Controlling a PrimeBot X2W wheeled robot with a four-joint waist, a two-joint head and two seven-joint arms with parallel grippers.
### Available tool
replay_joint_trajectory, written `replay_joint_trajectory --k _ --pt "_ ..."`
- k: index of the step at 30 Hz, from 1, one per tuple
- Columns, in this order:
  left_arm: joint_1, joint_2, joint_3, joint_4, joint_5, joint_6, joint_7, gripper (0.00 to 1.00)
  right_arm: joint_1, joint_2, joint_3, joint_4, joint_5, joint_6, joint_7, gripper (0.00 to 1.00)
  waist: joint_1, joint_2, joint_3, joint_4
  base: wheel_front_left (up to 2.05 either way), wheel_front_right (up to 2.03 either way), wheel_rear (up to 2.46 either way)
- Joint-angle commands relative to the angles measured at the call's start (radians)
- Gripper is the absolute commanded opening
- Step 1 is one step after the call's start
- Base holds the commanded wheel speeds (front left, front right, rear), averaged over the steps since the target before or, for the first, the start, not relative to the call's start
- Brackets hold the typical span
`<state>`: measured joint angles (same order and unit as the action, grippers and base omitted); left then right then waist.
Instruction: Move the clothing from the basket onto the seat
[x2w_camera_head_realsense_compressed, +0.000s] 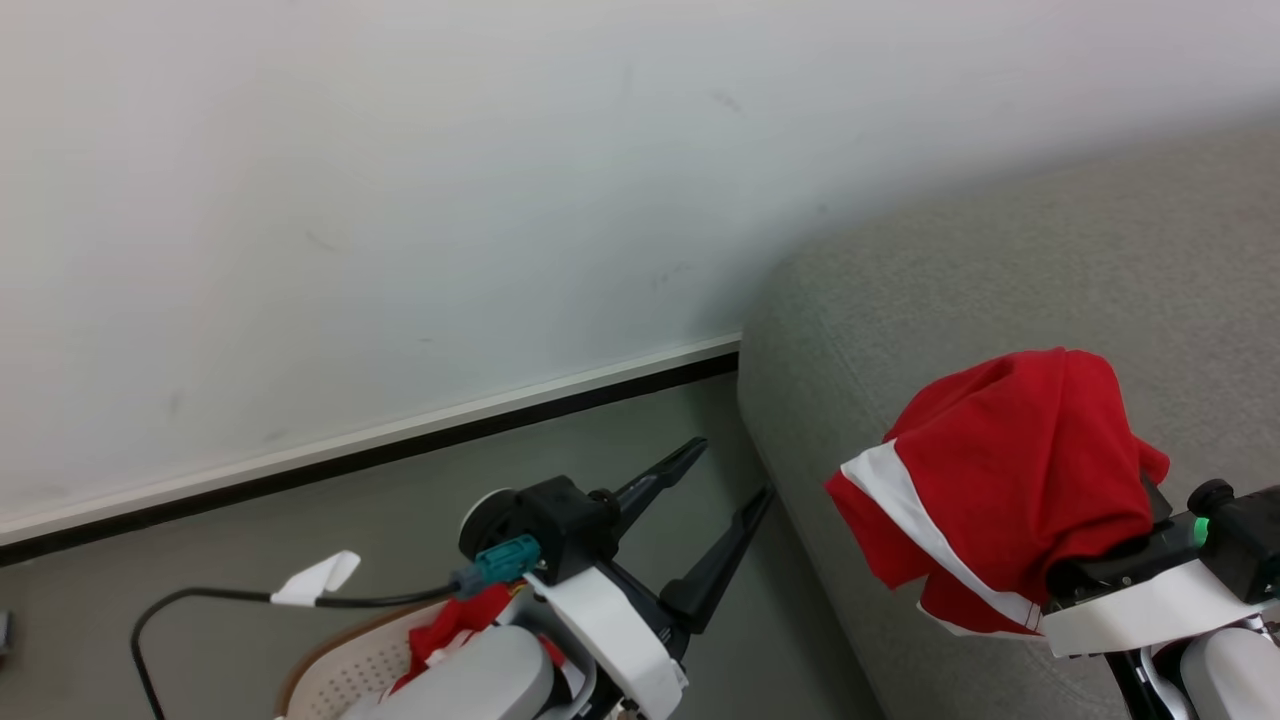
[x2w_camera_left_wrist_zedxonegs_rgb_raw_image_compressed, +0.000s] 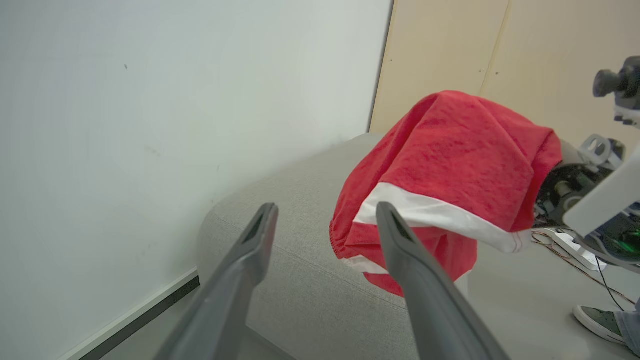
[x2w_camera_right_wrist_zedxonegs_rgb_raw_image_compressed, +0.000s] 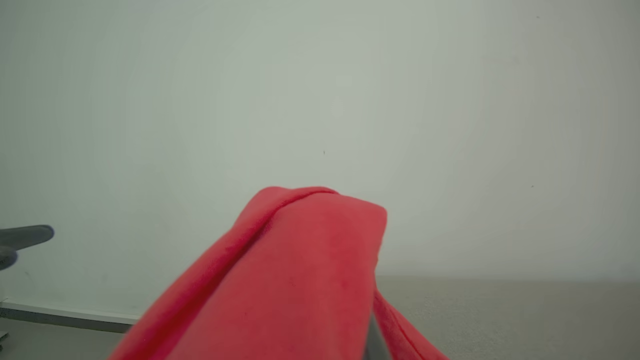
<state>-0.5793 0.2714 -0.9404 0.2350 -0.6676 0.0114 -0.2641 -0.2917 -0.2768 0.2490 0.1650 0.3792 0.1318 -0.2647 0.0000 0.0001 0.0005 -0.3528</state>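
A red piece of clothing (x2w_camera_head_realsense_compressed: 1000, 480) with a white band hangs draped over my right gripper, above the front edge of the grey seat (x2w_camera_head_realsense_compressed: 1000, 270). It hides that gripper's fingers; the white wrist housing (x2w_camera_head_realsense_compressed: 1140, 605) sticks out below it. In the right wrist view the same clothing (x2w_camera_right_wrist_zedxonegs_rgb_raw_image_compressed: 300, 280) covers the fingers. My left gripper (x2w_camera_head_realsense_compressed: 734, 468) stands open and empty over the floor, left of the seat, with its fingers pointing at the seat's corner (x2w_camera_left_wrist_zedxonegs_rgb_raw_image_compressed: 280, 235). The basket (x2w_camera_head_realsense_compressed: 340, 670) shows at the bottom left under my left forearm, with more red clothing (x2w_camera_head_realsense_compressed: 450, 625) in it.
A pale wall with a white-and-black baseboard (x2w_camera_head_realsense_compressed: 400, 440) runs behind the floor and the seat. A black cable with a white tag (x2w_camera_head_realsense_compressed: 320, 578) loops near the basket. A person's shoe (x2w_camera_left_wrist_zedxonegs_rgb_raw_image_compressed: 597, 320) and a power strip (x2w_camera_left_wrist_zedxonegs_rgb_raw_image_compressed: 570, 245) lie on the floor beyond my right arm.
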Motion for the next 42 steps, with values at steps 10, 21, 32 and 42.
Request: replay_joint_trajectory --k 10,21,32,42 --pt "0.031 -0.018 0.050 0.025 0.080 -0.038 0.000 1.00 -0.006 -0.002 -0.034 -0.025 0.030 -0.002 0.001 0.00 0.0000 -0.0001 0.041 -0.050 0.00 0.00 0.00" --pt "-0.088 0.021 0.060 -0.008 0.148 -0.062 0.018 1.00 -0.208 -0.037 -0.150 -0.001 0.062 -0.002 0.001 0.00 0.0000 -0.0001 0.285 0.010 0.00 0.00 0.00" --pt "-0.213 0.091 0.085 -0.099 0.205 -0.051 0.077 1.00 -0.452 -0.137 -0.320 0.072 0.104 -0.002 0.001 0.00 0.0000 -0.0001 0.542 0.091 0.00 0.00 0.00" --pt "-0.266 0.134 0.117 -0.190 0.214 -0.016 0.125 1.00 -0.631 -0.258 -0.421 0.238 0.110 -0.002 0.000 0.00 0.0000 -0.0001 0.714 0.134 0.00 0.00 0.00"
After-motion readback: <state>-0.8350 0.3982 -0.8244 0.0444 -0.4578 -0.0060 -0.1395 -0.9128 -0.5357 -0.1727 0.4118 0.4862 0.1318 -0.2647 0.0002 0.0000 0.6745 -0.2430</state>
